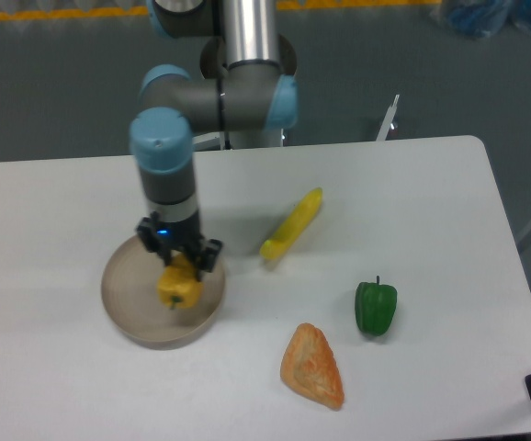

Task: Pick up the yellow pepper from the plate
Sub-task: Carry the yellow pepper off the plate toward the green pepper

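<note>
The yellow pepper (178, 288) is over the beige plate (126, 294) at the left of the table. My gripper (180, 266) comes down on the pepper from above, with its fingers closed around the pepper's top. I cannot tell whether the pepper rests on the plate or hangs just above it. The pepper's stem shows at its lower end.
A long slim yellow corn-like piece (292, 225) lies right of the plate. A green bell pepper (376, 308) stands further right. An orange wedge-shaped piece (313, 366) lies near the front edge. The arm's base (247, 73) stands at the back.
</note>
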`<move>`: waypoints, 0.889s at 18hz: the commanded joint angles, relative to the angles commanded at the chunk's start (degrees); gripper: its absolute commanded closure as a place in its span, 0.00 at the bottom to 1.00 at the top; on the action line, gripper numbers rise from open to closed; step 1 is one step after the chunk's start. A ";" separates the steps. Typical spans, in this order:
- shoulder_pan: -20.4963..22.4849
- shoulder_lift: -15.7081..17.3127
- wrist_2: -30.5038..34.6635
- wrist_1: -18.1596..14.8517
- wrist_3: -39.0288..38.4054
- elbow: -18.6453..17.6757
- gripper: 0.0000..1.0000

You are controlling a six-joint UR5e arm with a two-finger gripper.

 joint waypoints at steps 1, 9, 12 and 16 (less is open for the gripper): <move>3.07 0.35 0.09 -1.05 2.89 0.26 0.65; 12.50 0.97 0.00 -2.55 17.95 5.62 0.65; 12.68 0.62 0.09 -2.55 17.95 7.21 0.65; 12.59 0.18 0.09 -2.38 18.04 7.65 0.65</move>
